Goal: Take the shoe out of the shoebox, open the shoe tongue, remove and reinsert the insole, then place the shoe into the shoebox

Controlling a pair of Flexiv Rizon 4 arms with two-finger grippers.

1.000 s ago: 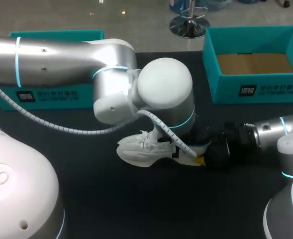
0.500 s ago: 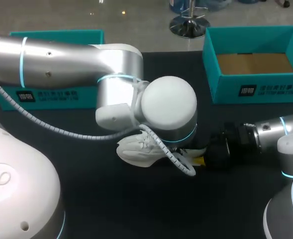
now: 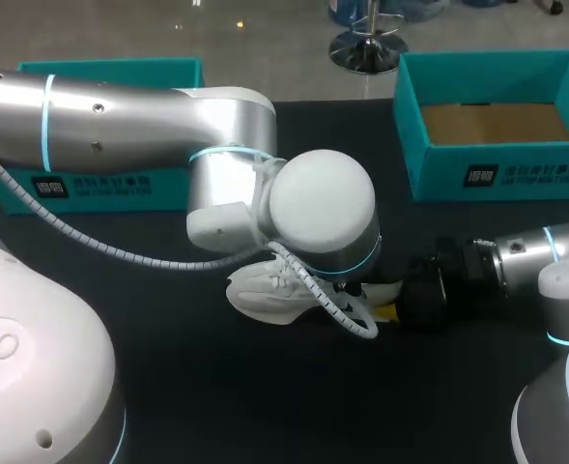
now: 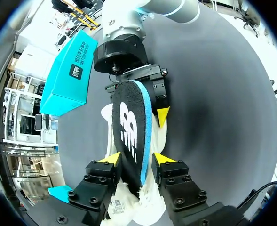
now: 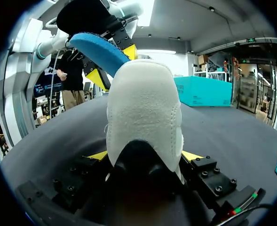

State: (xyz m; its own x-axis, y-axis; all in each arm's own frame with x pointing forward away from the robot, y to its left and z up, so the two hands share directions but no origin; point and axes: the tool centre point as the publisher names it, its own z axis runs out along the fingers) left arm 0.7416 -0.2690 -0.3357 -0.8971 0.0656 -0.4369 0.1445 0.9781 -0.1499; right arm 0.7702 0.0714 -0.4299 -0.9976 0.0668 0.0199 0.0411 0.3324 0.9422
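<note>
While the right gripper [image 5: 145,155] clamps the white shoe [image 5: 143,108] by its heel on the table [image 3: 265,406], the left gripper [image 4: 137,160] pinches the insole [image 4: 129,127] over the shoe. Thin, light foam will likely flex; an edge grip near one end suits it.

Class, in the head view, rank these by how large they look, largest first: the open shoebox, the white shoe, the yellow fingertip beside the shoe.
1. open shoebox
2. white shoe, though the left arm hides part of it
3. yellow fingertip, by far the smallest
</note>
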